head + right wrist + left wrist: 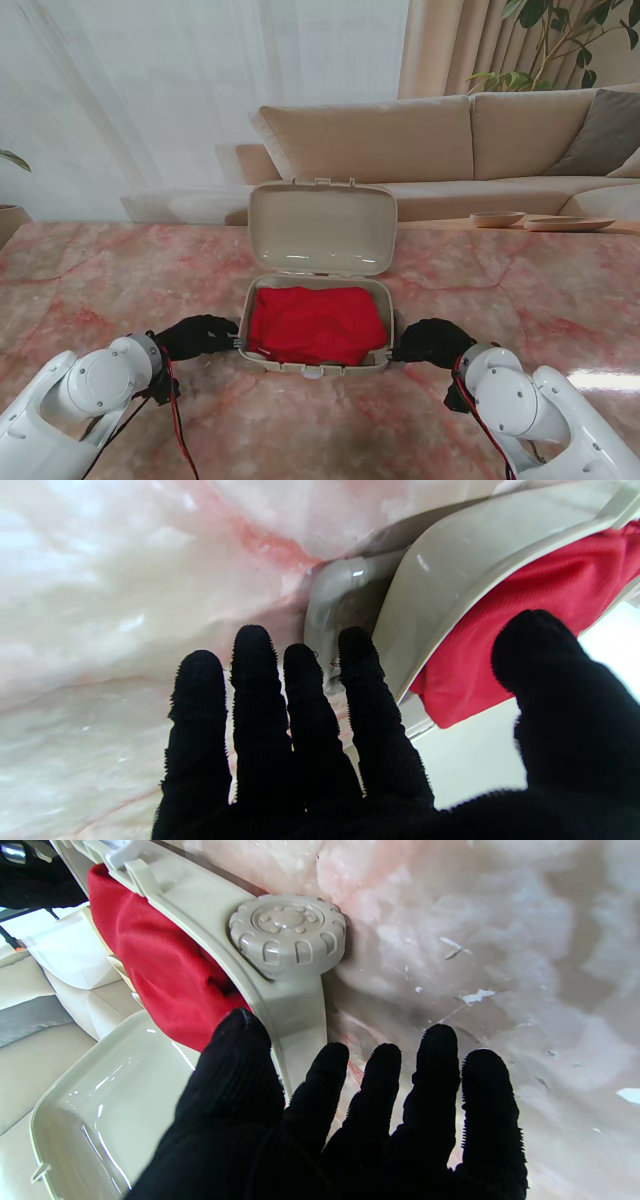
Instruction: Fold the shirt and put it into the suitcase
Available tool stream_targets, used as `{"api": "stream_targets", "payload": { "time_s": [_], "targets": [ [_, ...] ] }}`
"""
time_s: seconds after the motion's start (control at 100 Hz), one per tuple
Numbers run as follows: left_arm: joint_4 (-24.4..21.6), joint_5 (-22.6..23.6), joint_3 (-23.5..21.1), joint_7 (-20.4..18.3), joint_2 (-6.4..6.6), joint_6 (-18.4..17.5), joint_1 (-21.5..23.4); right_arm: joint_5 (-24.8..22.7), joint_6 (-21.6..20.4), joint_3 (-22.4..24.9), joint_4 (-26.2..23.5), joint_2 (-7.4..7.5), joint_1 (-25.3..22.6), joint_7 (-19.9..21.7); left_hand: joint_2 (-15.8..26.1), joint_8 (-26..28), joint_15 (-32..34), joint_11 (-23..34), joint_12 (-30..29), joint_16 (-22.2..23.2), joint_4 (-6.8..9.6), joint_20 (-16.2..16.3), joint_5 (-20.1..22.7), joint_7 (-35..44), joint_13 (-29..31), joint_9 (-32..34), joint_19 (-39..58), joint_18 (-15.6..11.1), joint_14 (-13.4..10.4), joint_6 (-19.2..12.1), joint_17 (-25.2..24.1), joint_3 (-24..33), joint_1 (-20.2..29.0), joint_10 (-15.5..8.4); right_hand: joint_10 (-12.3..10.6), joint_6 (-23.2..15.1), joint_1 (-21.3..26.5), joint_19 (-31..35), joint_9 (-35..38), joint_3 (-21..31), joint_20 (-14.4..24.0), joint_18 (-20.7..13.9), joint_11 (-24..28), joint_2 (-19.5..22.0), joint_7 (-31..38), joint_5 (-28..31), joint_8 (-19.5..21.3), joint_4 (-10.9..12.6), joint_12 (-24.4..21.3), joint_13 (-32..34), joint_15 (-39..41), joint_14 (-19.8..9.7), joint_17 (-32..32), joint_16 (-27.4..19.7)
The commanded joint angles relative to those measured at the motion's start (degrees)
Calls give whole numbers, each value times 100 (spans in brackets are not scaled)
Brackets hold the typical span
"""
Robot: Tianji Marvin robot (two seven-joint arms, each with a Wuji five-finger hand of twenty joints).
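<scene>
A small beige suitcase lies open at the table's middle, its lid standing up at the far side. The folded red shirt fills its tray and bulges a little over the rim. My left hand, in a black glove, hovers just above the table against the case's left side, fingers spread and holding nothing. My right hand mirrors it at the case's right side, also open. The left wrist view shows the shirt, a round wheel of the case and my left hand. The right wrist view shows the shirt and my right hand.
The pink marble table stretches to both sides. Beyond its far edge stands a beige sofa. A wooden bowl and a flat dish sit at the far right. A red cable runs along my left arm.
</scene>
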Motion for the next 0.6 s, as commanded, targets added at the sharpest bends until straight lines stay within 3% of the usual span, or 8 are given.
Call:
{"api": "stream_targets", "payload": {
  "time_s": [0.0,0.32,0.33,0.35,0.4,0.44,0.48,0.59],
  "targets": [
    [-82,29,-38,59,-17,55,87,-46,118,50,-17,-24,13,-7,257,75,-76,17,19,-63,105,-8,-87,65,120,174,57,113,199,-192,-73,-214,-75,-92,23,-200,-78,189,85,-126,108,28,-74,87,-64,-142,-5,206,-77,-32,14,36,-49,120],
    [-500,49,-323,491,-118,262,352,-150,572,189,-5,-199,511,-798,257,69,-80,2,12,-68,104,-8,-95,48,143,205,57,113,191,-229,-73,-219,-96,-119,19,-168,32,185,160,-259,123,72,-134,168,-48,-86,-3,214,-56,7,-37,62,-31,135],
    [-513,47,-331,513,-123,268,363,-144,588,183,8,-205,544,-824,255,69,-80,2,12,-69,104,-8,-94,48,143,205,57,113,190,-228,-73,-220,-98,-120,33,-167,38,788,164,-254,725,-527,-124,154,-48,-83,-4,218,-44,16,3,73,575,163],
    [-538,42,-345,554,-132,277,383,-133,619,171,35,-216,610,-863,254,69,-82,1,12,-70,104,-8,-92,47,145,207,57,113,187,-225,-73,-219,-98,-115,53,-162,41,1355,175,-231,444,-1302,-103,129,-50,-76,-8,218,10,45,136,112,2285,283],
    [-601,31,-380,647,-154,297,434,-96,722,151,72,-219,766,-840,255,69,-84,-3,10,-71,104,-8,-91,46,147,209,57,113,192,-230,-73,-220,-102,-117,78,-136,20,1027,83,-209,1004,-1275,13,140,-98,-150,-15,221,121,4,616,124,3175,590],
    [-646,35,-403,726,-171,310,475,-38,768,135,125,-226,898,-850,247,70,-78,0,11,-69,104,-7,-80,49,165,225,63,119,186,-238,-57,-219,-101,-118,75,-123,9,-55,-33,-215,1583,-142,128,144,-140,-255,3,230,209,-66,890,88,1096,732],
    [-688,49,-424,790,-185,318,513,28,811,92,225,-256,1049,-972,248,70,-82,-2,11,-71,103,-5,-80,48,166,229,68,126,180,-240,-45,-220,-106,-127,87,-88,-10,591,-118,-168,1930,-211,374,76,-197,-375,0,238,381,-79,1190,79,610,880],
    [-753,46,-460,1020,-235,330,594,238,901,-23,541,-343,1448,-1289,231,70,-74,-1,11,-67,104,-1,-76,48,193,252,74,128,187,-240,-29,-217,-100,-127,97,36,-83,1460,-559,119,1253,-389,850,-224,-376,-763,2,237,790,-197,1656,-14,390,1099]
  ]
}}
